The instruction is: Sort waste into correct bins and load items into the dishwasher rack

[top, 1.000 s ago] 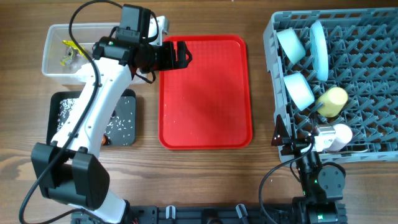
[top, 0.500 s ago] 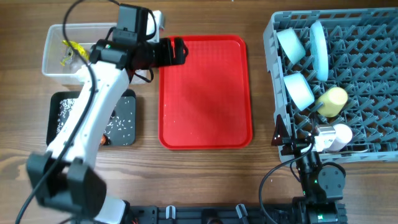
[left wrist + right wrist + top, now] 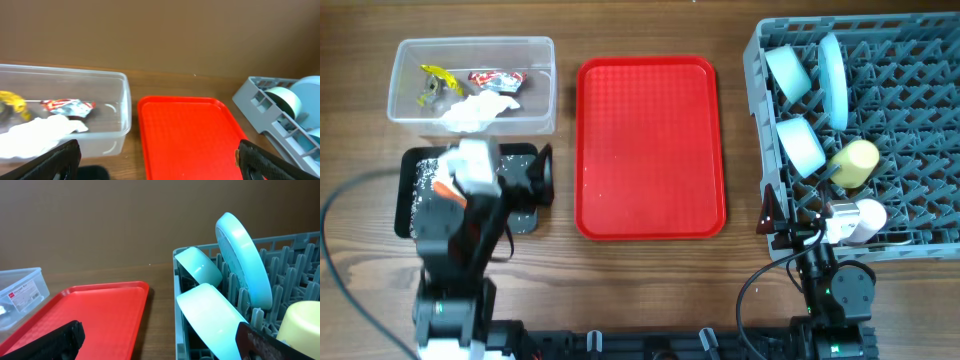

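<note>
Left arm has pulled back from the gap between the tub and the red tray, and it now sits high over the black tray (image 3: 408, 160) at the table's (image 3: 740, 300) near-left side. Nothing else has shifted.

- Clear tub (image 3: 398, 60), far left: holds the yellow scrap (image 3: 435, 74), the red-and-white wrapper (image 3: 496, 79) and the crumpled white tissue (image 3: 470, 110). The tissue lies against the tub's near wall.
- Black tray: just in front of the tub and partly covered by the arm. White rice grains (image 3: 421, 176) are scattered inside it.
- Left gripper (image 3: 544, 177): at the black tray's right edge. The wrist view shows the fingers wide apart, one at each lower corner, with nothing between them.
- Red tray (image 3: 650, 150): centre of the table, bare red surface.
- Dishwasher rack (image 3: 920, 130), right: the far bowl (image 3: 787, 70) and near bowl (image 3: 801, 146) stand on edge along its left side. The plate (image 3: 833, 78) stands upright just right of the far bowl. The yellow cup (image 3: 853, 163) lies tilted beside the near bowl, and the pink cup (image 3: 861, 220) is at the rack's near edge.
- Right gripper (image 3: 160, 328): at the rack's near-left corner, fingers spread wide, holding nothing.
</note>
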Available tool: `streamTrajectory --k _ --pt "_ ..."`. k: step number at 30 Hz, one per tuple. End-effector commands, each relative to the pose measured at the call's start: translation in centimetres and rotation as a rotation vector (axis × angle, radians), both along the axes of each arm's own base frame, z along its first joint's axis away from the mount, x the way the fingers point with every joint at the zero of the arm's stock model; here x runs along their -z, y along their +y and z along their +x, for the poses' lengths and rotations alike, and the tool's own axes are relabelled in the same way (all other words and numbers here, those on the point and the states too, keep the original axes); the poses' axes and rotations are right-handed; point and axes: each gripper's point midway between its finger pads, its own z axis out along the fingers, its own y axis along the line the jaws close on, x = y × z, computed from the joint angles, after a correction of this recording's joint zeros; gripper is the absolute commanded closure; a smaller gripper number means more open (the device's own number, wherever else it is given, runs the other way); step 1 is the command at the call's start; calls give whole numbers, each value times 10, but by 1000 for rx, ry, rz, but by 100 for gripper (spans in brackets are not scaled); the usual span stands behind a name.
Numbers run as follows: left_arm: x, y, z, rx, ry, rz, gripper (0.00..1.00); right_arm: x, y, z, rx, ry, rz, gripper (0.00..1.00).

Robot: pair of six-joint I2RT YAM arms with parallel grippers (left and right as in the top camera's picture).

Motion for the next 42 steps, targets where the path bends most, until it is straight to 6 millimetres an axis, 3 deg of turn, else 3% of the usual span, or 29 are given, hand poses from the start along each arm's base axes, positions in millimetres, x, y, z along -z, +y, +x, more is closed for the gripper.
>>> streamTrajectory --k 1,7,15,24,42 --pt "11 10 -26 -19 -110 16 0 -1 -3 0 19 -6 14 0" --pt "22 18 -44 -56 -285 64 0 -1 -3 0 19 -6 14 0" --pt "38 23 -47 -114 -335 93 0 -1 -3 0 19 -6 14 0" --pt "89 24 -44 -115 -150 76 0 -1 -3 0 19 -6 14 0" --pt "88 24 -44 -116 -154 77 0 -1 -3 0 19 -6 14 0"
